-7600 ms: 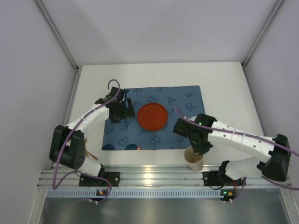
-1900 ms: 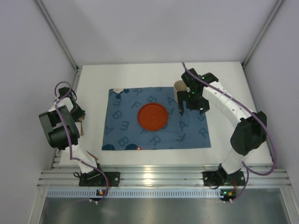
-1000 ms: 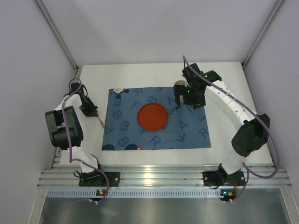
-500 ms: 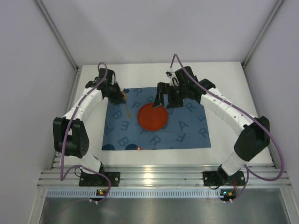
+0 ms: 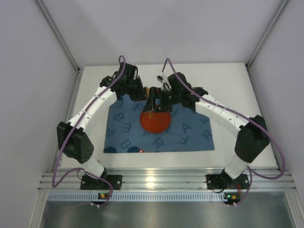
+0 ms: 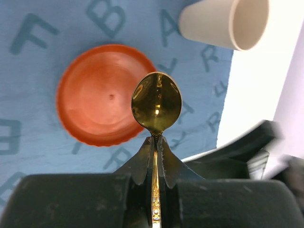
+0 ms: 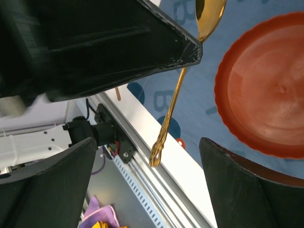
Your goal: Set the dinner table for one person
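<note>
- Reading this as a spoon handover above the mat: left jaws are clamped on the handle of the slim gold metal spoon (image 6: 156, 102), bowl sticking out ahead
- Right jaws are spread wide, with the free end of the handle hanging in the gap and touching neither side as far as I can tell
- To do it well: centre the handle in the right jaws, close on the free length clear of the left grip, and release left only once right is firm, or the spoon likely drops onto the round orange-red plastic plate (image 6: 107, 95) below
- Large white matte rectangular worktop (image 5: 228, 80) lies under everything, with the blue cloth mat printed with letters (image 5: 123, 130) mid-worktop and the plate on the mat
- Beige paper cup (image 6: 223, 21) stands at the mat's edge beside bare worktop, on the right arm's side, so mind it when swinging out
- Room: both wrists crowd together over the plate's far side, so back out one at a time; bare worktop strips run left, right and behind the mat, with enclosure walls close on both sides
</note>
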Controlling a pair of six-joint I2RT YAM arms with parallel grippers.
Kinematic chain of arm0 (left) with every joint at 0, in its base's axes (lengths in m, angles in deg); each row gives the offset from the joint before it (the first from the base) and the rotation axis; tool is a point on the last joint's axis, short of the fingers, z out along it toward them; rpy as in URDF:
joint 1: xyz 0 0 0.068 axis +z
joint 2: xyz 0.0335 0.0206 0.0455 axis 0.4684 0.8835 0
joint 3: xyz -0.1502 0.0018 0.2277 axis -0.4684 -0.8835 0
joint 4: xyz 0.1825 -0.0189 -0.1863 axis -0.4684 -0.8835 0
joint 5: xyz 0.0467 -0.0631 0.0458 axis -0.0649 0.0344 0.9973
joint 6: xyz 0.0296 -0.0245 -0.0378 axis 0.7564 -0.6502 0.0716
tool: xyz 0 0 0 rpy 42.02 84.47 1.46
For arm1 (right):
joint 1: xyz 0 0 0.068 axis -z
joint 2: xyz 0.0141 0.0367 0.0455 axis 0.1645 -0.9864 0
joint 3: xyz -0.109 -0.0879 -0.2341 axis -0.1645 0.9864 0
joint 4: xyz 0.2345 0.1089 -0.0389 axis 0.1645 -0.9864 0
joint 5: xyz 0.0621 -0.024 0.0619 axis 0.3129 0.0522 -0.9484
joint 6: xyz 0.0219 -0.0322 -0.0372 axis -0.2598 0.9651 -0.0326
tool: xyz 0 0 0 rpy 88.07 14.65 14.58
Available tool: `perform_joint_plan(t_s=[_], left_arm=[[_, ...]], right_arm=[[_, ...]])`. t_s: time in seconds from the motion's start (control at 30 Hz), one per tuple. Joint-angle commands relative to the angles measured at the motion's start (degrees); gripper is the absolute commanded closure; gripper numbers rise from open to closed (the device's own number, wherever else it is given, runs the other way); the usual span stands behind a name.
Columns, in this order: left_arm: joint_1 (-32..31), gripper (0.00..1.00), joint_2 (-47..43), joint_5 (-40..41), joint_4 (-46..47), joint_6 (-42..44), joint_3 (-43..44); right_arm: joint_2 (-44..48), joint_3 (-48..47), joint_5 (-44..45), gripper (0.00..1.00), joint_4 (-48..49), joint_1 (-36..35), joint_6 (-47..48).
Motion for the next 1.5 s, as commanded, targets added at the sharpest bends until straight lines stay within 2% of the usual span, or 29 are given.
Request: perform_joint_plan(t_s=[0.0, 0.1, 0.13, 0.17, 0.2, 0.3, 0.53, 0.57, 0.6, 0.7, 0.73, 0.8, 0.87, 0.97, 1.1, 1.2, 1.27, 1.3, 1.47], left_arm=[[-1.5, 1.00, -1.6, -0.5, -1.2, -3.6, 3.4], [-1.8, 1.00, -2.3, -1.3, -1.1, -4.5, 4.2], [-1.7, 1.00, -2.5, -1.5, -1.2, -4.8, 4.4], [-1.8, 1.00, -3.0, -1.4, -1.2, -4.7, 4.6], [-1.8, 1.00, -3.0, -1.1, -1.6, -4.7, 4.6], [-1.8, 1.00, -3.2, -0.1, -2.2, -4.0, 4.1], [-1.8, 1.00, -4.2, 0.3, -0.5, -3.3, 0.6], [-1.8, 0.94, -3.8, 0.3, -0.7, -3.0, 0.0], [-1.8, 0.82, -3.8, 0.5, -1.0, -2.7, -0.4], [-1.8, 0.38, -3.4, 3.6, -3.3, -1.0, -1.2], [-1.8, 0.27, -3.6, 4.7, -4.0, 0.0, -1.6], [-1.5, 0.19, -4.5, 8.8, -6.0, 1.2, -2.2], [-0.7, 0.18, -5.9, 11.1, -6.7, 2.7, -4.4], [3.8, 0.18, -8.7, 12.2, -7.7, 4.2, -9.1], [14.9, 0.18, -13.7, 11.9, -8.1, 6.9, -15.7], [22.1, 0.18, -16.5, 14.1, -10.2, 10.0, -18.9], [24.7, 0.18, -17.5, 16.0, -11.8, 11.8, -21.1], [28.5, 0.18, -17.9, 16.7, -12.0, 12.1, -22.0], [32.2, 0.19, -21.0, 18.6, -10.8, 12.0, -28.7]], right_arm=[[-0.3, 2.3, 1.1, 0.12, 5.4, -2.0, -1.0], [-0.3, 4.1, 2.1, 0.25, 6.7, -2.3, -1.1], [-0.4, 4.8, 2.6, 0.41, 7.0, -2.3, -1.1], [-0.2, 4.9, 2.9, 0.50, 7.1, -2.4, -1.0], [0.2, 5.2, 3.7, 0.74, 7.0, -2.4, -0.8], [1.5, 5.3, 4.9, 1.00, 6.1, -2.3, 0.1], [7.4, 8.8, 8.7, 1.00, 3.9, -1.3, 1.8], [8.2, 10.7, 8.7, 1.00, 3.9, -0.6, 1.5], [10.1, 11.6, 8.9, 1.00, 4.0, -0.1, 1.3], [14.3, 15.5, 9.1, 1.00, 3.5, 2.3, 1.1], [15.5, 17.8, 9.6, 1.00, 2.5, 3.0, 1.1], [19.3, 20.6, 9.7, 1.00, 1.4, 5.4, 1.1], [23.2, 25.9, 9.5, 1.00, 1.2, 8.1, 0.8], [26.2, 32.5, 8.7, 1.00, 0.7, 11.6, 0.9], [27.7, 38.8, 9.2, 1.00, 1.1, 13.9, 1.2], [26.0, 43.0, 9.1, 1.00, 3.8, 14.7, 0.6], [24.6, 45.2, 8.9, 1.00, 5.6, 15.1, 0.3], [22.9, 45.8, 8.7, 1.00, 7.6, 15.3, -0.2], [18.1, 47.2, 8.5, 1.00, 13.5, 16.4, -1.5]])
